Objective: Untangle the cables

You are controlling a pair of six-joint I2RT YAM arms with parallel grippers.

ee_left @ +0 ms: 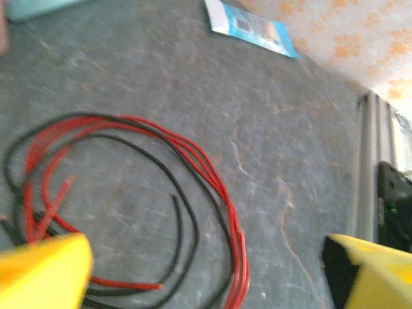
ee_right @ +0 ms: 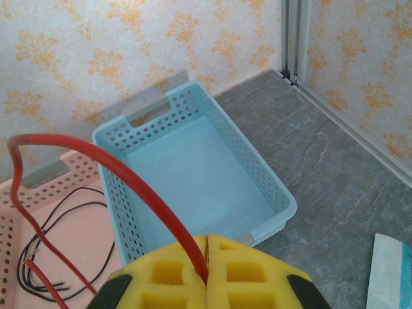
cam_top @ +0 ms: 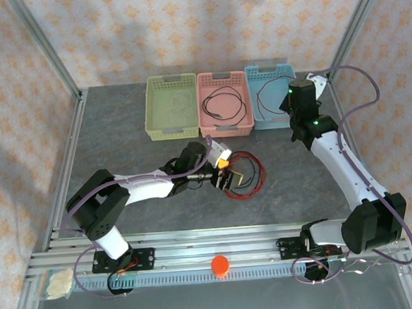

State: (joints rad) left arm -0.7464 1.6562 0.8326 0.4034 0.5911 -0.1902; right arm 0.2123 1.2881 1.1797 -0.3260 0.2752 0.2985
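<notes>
Grey table [cam_top: 120,146]. Blue basket [ee_right: 270,177] and pink basket [ee_right: 71,168] side by side at its far edge. Left gripper [ee_left: 206,277] low over a red-and-black cable tangle [ee_left: 219,187] mid-table, jaws wide, gripping nothing. Right gripper [ee_right: 207,257] above the blue basket, jaws pinched on a red cable [ee_right: 129,179]. Black cable [ee_right: 48,225] lies in the pink basket.

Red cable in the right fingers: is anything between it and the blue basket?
Nothing visible does. The right fingers pinch the red cable high over the blue basket, whose open top lies unobstructed beneath.
</notes>
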